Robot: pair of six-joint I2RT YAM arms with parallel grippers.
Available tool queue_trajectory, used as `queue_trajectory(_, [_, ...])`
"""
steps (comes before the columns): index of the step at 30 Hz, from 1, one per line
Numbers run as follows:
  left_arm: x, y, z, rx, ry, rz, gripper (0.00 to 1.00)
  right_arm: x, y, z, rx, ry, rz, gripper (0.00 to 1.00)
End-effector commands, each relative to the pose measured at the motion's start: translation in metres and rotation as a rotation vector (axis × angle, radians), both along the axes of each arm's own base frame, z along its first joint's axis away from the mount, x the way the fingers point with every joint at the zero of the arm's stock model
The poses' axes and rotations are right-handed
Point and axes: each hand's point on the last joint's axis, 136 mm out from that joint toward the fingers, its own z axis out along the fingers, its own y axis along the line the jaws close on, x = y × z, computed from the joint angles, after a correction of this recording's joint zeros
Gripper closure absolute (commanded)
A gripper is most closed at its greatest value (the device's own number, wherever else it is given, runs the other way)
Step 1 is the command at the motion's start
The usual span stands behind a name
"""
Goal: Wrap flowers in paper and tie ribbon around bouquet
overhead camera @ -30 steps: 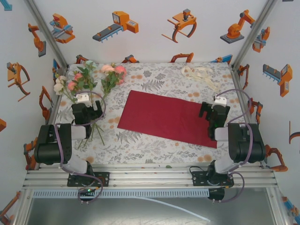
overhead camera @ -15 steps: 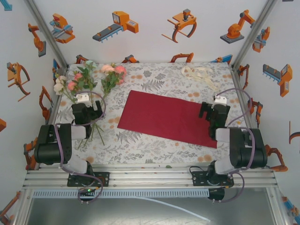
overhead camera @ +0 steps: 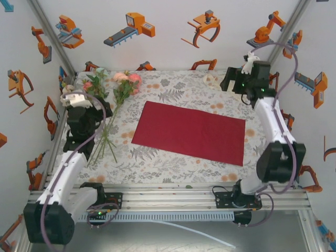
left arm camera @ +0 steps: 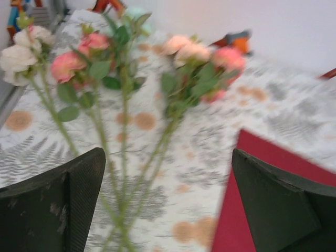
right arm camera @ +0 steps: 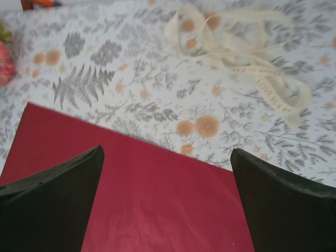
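Note:
The flowers (overhead camera: 119, 89) lie at the table's back left, pink, peach and cream blooms (left arm camera: 195, 51) pointing away and green stems (left arm camera: 125, 173) running toward me. My left gripper (overhead camera: 89, 113) hovers above the stems, open (left arm camera: 168, 157), with the stems between and below its fingers, untouched. The dark red paper (overhead camera: 189, 131) lies flat mid-table; its corner (left arm camera: 247, 173) shows by the left gripper's right finger (left arm camera: 283, 205). The cream ribbon (right arm camera: 236, 47) lies loosely heaped at the back right. My right gripper (overhead camera: 233, 81) is raised there, open (right arm camera: 167, 157), over the paper's far edge (right arm camera: 131, 189).
White walls with orange robot prints close in the table's back and sides. The patterned tablecloth (overhead camera: 173, 157) is bare in front of the paper. Aluminium rails (overhead camera: 168, 197) run along the near edge by the arm bases.
Both arms rose from their folded rest. The left swung up over the flower stems; the right reached to the back right corner near the ribbon. Both grippers stayed open.

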Motion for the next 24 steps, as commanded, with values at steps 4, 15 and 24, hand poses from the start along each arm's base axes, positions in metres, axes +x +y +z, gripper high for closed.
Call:
queue_trajectory(4, [-0.035,-0.067,-0.061,-0.436,0.356,0.025,0.03,0.007,0.023,-0.090,-0.045,0.398,0.227,0.05])
queue_trajectory(15, [-0.058,-0.175,-0.143,-0.776,0.748,0.102,0.03,0.010,0.112,-0.178,-0.158,0.514,0.569,0.02])
queue_trajectory(24, [-0.085,-0.158,-0.193,-0.839,0.882,0.278,0.03,-0.001,0.147,-0.212,-0.071,0.581,0.635,0.11])
